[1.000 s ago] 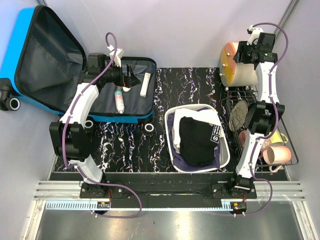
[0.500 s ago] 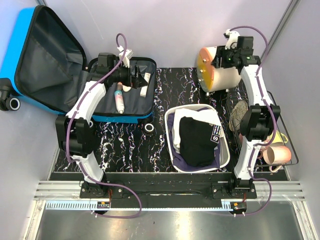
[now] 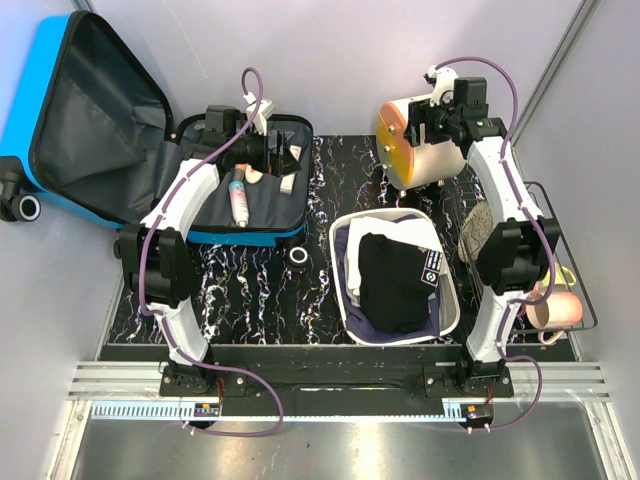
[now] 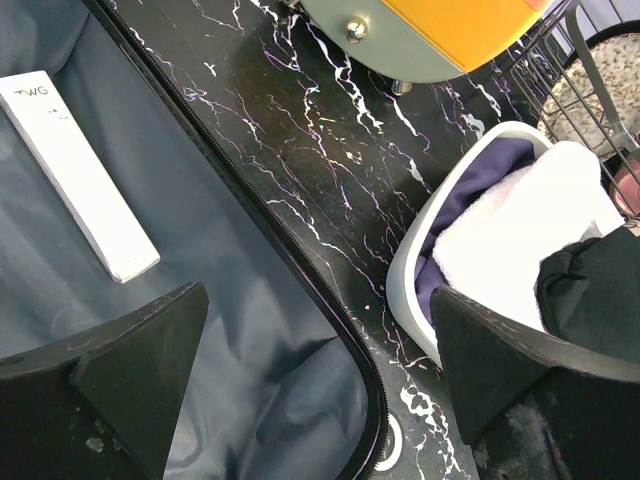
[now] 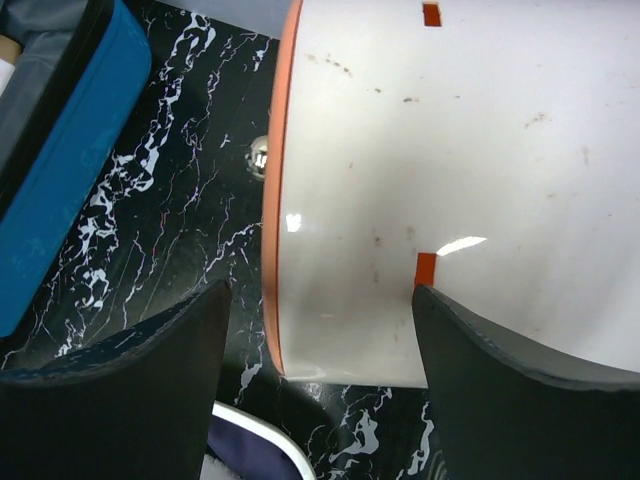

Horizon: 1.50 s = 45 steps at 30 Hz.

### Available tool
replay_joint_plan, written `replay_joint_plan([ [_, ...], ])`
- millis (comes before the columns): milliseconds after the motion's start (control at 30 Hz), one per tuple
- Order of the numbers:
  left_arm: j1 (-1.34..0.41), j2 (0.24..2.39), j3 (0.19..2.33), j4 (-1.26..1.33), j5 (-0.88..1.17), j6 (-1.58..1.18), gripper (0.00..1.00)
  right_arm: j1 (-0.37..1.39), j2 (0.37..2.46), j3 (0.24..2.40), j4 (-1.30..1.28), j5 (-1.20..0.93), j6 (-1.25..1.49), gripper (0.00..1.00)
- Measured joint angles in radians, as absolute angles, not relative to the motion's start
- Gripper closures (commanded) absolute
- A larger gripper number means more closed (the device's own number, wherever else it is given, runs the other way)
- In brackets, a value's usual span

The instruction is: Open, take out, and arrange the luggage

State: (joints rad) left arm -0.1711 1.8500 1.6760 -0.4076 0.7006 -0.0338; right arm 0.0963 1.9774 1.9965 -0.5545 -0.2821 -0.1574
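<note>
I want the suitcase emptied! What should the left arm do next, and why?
Probably shift the open left gripper over the white box and lower onto it: the box lies loose on the lining of the luggage, just off to one side of the empty jaws.

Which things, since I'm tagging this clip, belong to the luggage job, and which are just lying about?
Job: luggage, the white flat box and bottle inside it, left gripper at its edge; probably the white-and-orange drum at the right gripper.
Lying about: white basin of clothes, wire basket of mugs.
</note>
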Motion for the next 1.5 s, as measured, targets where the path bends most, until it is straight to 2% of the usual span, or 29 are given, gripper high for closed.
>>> replay_joint_plan([
  [367,-0.156,1.85,1.676,-0.41,0.706,-0.027,0.01,0.171,1.892,1.951,-0.519,-0.299,-0.321,0.09],
  [500,-0.118,1.85,1.682,-0.458,0.727,-0.014,0.01,0.178,1.9,2.025,-0.615,-0.381,-0.522,0.09],
  [567,-0.101,1.85,1.695,-0.502,0.735,0.002,0.01,0.193,1.938,2.136,-0.703,-0.391,-0.652,0.09],
  [833,-0.028,1.844,1.716,-0.592,0.799,0.031,0.01,0.311,2.212,2.537,-0.978,-0.346,-1.084,0.15],
  [1067,0.041,1.81,1.68,-0.609,0.862,0.021,0.01,0.363,2.372,2.528,-1.101,-0.244,-1.336,0.25],
  [1500,0.078,1.761,1.628,-0.616,0.908,0.009,0.01,0.39,2.587,2.54,-1.034,-0.022,-1.549,0.36],
])
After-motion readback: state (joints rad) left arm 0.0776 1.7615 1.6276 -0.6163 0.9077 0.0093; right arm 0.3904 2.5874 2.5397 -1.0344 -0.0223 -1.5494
